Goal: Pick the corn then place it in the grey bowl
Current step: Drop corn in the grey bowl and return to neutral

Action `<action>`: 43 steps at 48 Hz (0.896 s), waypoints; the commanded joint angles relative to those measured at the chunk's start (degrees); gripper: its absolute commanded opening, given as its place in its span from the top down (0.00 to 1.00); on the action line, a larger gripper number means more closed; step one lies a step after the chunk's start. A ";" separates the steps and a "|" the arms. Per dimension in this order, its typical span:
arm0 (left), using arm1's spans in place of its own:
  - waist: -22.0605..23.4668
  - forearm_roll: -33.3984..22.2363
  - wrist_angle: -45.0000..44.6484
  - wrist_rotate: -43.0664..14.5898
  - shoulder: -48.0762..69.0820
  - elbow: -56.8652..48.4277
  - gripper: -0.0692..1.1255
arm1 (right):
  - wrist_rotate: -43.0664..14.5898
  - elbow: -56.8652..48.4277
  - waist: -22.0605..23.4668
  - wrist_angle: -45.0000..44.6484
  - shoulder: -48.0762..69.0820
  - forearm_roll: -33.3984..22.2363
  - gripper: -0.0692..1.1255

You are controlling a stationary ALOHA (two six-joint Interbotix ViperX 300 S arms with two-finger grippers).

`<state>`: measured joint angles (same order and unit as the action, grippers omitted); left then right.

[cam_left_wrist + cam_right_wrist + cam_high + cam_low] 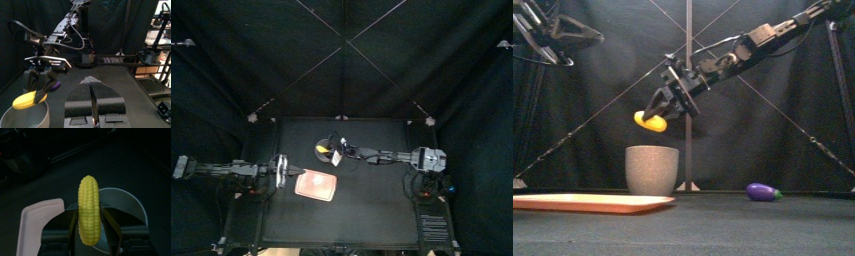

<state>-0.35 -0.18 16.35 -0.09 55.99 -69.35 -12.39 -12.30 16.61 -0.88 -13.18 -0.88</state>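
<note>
**Status.** Picking was complete and placing was outstanding. By judgement, the task needed only a short descent and a release.

**Table** (372, 215). It carried two containers and one loose toy.

**Tray** (593, 203). It was flat and pink, and lay left of the table's middle, nearer the front edge than the bowl. Nothing lay on it.

**Bowl** (652, 169). It was tall, grey and speckled, and stood upright toward the back edge, a little left of the middle and apart from the tray. The wrist views showed part of its interior, and no contents were visible there. The corn was not yet inside.

**Right tool** (671, 100). Its arm reached in from the right edge and past the middle. The tool was clenched on the corn, with one jaw on each long side of the cob.

**Left tool** (92, 84). It rested near the left edge, pointed toward the right edge. Its jaws were closed together and gripped nothing.

**Corn** (648, 122). This yellow cob hung in the air over the bowl's mouth, clear of the rim and touching nothing but the jaws. It appeared roughly centred on the opening, so a release from there would probably have dropped it in. A lower release would reduce the risk of a bounce off the rim.

**Eggplant** (762, 191). This small purple toy lay on the table on the bowl's right-edge side, well apart from it. It had no part in the task.
</note>
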 commanded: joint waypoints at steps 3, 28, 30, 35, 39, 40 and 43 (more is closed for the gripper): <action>-0.09 0.00 0.26 -0.09 -0.09 0.97 0.96 | 0.00 1.32 1.67 0.00 0.44 -0.26 0.28; -0.09 0.09 0.26 -0.09 0.35 0.97 0.96 | 0.35 -6.33 0.35 -0.53 13.27 -5.36 0.06; -0.09 0.09 0.26 -0.09 0.44 0.97 0.96 | 0.00 -8.26 -0.79 0.18 16.52 -6.24 0.06; -0.09 0.18 0.26 -0.18 1.05 0.97 0.96 | -0.18 -14.59 -3.87 2.81 25.49 -7.03 0.06; -0.09 0.18 0.26 -0.18 1.49 0.97 0.96 | -0.18 -19.86 -6.24 5.01 31.82 -7.03 0.06; -0.09 0.18 0.26 -0.18 1.58 0.97 0.96 | -0.26 -21.09 -6.77 5.45 33.22 -6.94 0.07; -0.18 0.26 0.26 -0.18 1.93 0.88 0.96 | -0.26 -24.87 -8.00 6.86 37.53 -6.86 0.06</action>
<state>-0.35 -0.09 16.35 -0.09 57.66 -69.26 -12.57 -33.57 9.93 4.04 17.75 -7.91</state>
